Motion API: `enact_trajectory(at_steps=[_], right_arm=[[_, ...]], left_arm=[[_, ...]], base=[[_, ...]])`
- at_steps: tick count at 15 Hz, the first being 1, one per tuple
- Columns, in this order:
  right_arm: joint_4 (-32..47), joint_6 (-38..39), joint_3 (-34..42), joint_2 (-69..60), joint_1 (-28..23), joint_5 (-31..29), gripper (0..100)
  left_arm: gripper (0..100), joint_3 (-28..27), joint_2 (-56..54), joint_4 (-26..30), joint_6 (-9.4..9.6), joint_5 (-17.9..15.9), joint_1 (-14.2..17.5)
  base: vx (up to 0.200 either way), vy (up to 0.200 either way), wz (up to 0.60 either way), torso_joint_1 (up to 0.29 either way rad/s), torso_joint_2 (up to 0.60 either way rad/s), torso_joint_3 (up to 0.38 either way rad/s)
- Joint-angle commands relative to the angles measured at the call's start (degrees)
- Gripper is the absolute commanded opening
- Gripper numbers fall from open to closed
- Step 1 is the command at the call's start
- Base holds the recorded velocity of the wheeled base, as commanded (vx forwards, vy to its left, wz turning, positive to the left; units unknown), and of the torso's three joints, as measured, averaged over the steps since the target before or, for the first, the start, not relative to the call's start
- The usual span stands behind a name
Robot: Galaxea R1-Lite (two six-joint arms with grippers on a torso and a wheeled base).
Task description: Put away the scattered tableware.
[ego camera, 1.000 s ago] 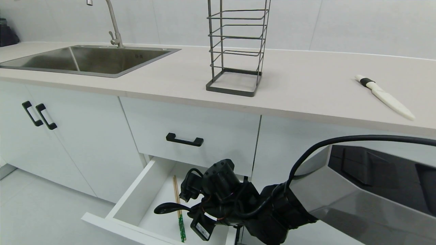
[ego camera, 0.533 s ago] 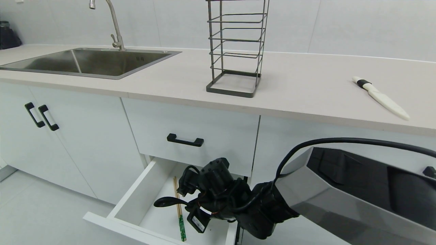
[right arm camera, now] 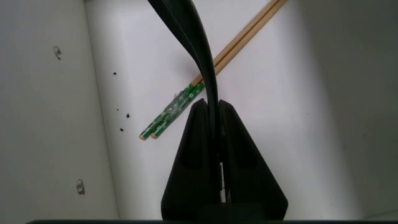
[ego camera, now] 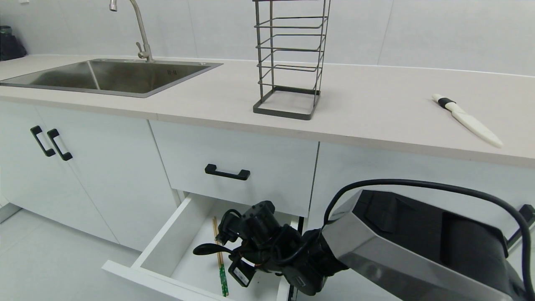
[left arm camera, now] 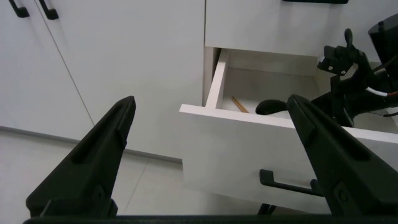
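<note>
You can't see the top of the rack (ego camera: 288, 62); the upper edge cuts it off. The drawer (ego camera: 161, 241) runs off the bottom edge. The right gripper (ego camera: 236, 253) hides the end of the spoon (ego camera: 207, 249) handle. The spoon covers part of the chopsticks (ego camera: 222, 279).

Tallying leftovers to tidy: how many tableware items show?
3: chopstick pair in the open drawer, black spoon in the right end effector, knife on the counter; more may be hidden.

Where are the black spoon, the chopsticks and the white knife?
black spoon (ego camera: 205, 250), head view, on its bowl.
chopsticks (right arm camera: 242, 41), right wrist view, on the wooden shafts.
white knife (ego camera: 468, 121), head view, on the blade.
</note>
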Motion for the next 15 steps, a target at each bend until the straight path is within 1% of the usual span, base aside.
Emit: enact_trajectory(at_steps=[1,15], right_arm=[[0.0,0.0,-0.4,1.1,0.0,0.0,0],[0.2,-0.4,-2.7,4.8,0.0,0.0,0]], left_arm=[[100,0.0,0.0,0.0,0.00,0.0,0.0],[100,0.0,0.0,0.0,0.00,0.0,0.0]], base=[[0.000,0.000,0.00,0.000,0.00,0.000],[0.000,0.000,0.00,0.000,0.00,0.000]])
